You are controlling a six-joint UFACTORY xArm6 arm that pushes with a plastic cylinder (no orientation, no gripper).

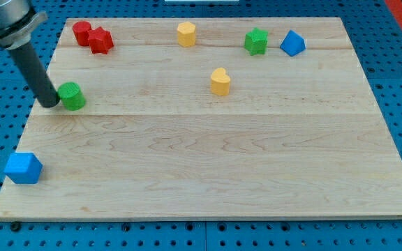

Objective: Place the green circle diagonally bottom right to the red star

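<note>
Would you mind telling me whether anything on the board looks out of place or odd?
Nothing looks damaged or spilled. The only thing that stands out is the blue cube, which overhangs the wooden board's left edge near the view's bottom-left corner. My tip sits against the left side of the green circle.

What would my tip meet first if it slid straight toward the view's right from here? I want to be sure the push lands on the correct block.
The green circle: my tip sits just left of it, apparently touching.
</note>
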